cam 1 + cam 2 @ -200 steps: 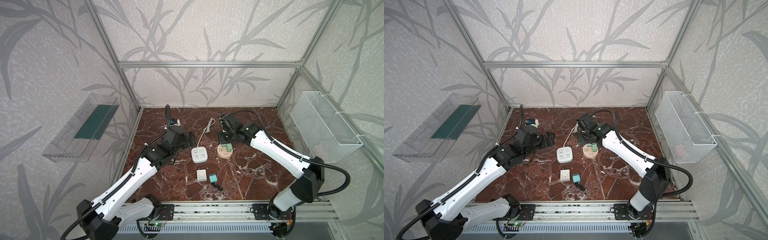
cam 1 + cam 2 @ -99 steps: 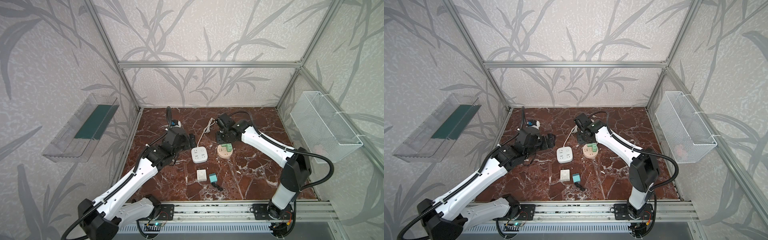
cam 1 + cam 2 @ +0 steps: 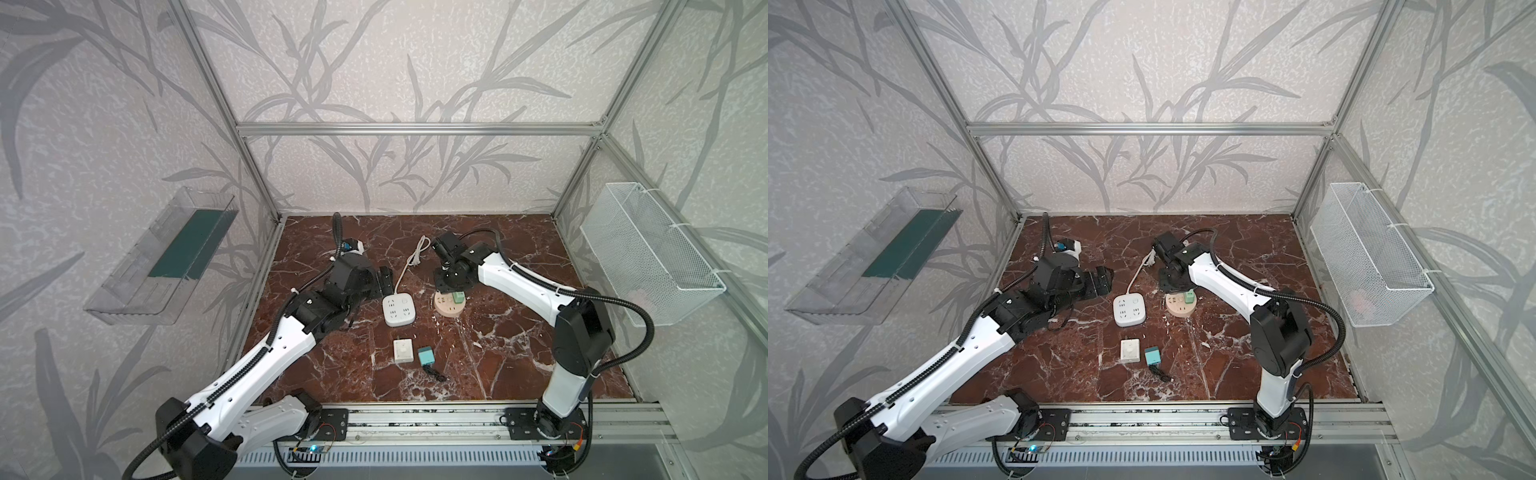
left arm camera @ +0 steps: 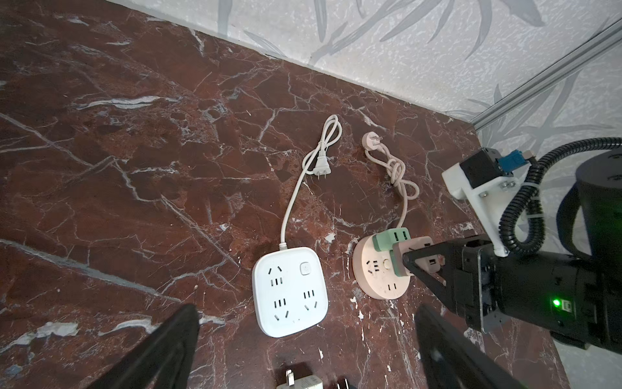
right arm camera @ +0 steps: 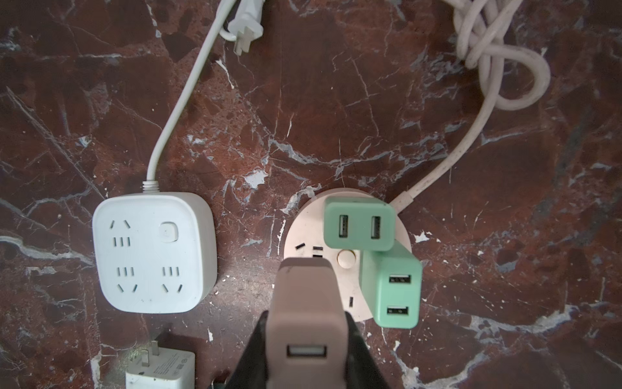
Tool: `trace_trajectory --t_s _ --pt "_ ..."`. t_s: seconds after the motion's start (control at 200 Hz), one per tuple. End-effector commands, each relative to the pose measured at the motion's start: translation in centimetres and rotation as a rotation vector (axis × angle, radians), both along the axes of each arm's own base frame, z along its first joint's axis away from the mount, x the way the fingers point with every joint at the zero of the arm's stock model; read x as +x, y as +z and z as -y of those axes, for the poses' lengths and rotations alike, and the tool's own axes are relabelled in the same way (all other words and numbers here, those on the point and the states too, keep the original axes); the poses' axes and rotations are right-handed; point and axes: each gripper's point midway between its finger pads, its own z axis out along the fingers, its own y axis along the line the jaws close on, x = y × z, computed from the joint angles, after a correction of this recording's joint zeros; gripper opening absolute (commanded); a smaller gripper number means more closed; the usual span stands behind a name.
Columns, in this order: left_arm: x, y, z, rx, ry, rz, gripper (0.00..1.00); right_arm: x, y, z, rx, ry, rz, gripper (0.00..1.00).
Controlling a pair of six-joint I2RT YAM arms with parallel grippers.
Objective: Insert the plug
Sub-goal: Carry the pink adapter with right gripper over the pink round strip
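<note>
**Holding plug above round strip, prongs out of sight**

The right gripper (image 5: 304, 331) was clamped on the beige plug (image 5: 303, 296), which sat over the near edge of the round strip (image 5: 303, 232), beside two green chargers (image 5: 358, 224). Its prongs were hidden beneath its body, so contact with the sockets could not be judged. In both top views the right wrist covered the plug. The left gripper (image 3: 1100, 281) stood wide apart beside the white strip (image 4: 289, 289), holding nothing. A white charger (image 5: 161, 370) was cut off at the frame edge.
</note>
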Motion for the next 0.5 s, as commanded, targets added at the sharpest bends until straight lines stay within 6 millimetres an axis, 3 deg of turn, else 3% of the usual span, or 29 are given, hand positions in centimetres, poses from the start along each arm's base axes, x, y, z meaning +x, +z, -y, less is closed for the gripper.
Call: trace_trajectory --t_s 0.0,0.495 --pt "0.0 -0.2 0.1 -0.017 0.0 -0.007 0.97 -0.1 -0.8 0.1 -0.003 -0.003 -0.019 0.0" --pt "-0.1 -0.7 0.5 -0.029 -0.014 -0.023 0.97 -0.3 -2.5 0.3 -0.031 0.003 -0.05 0.0"
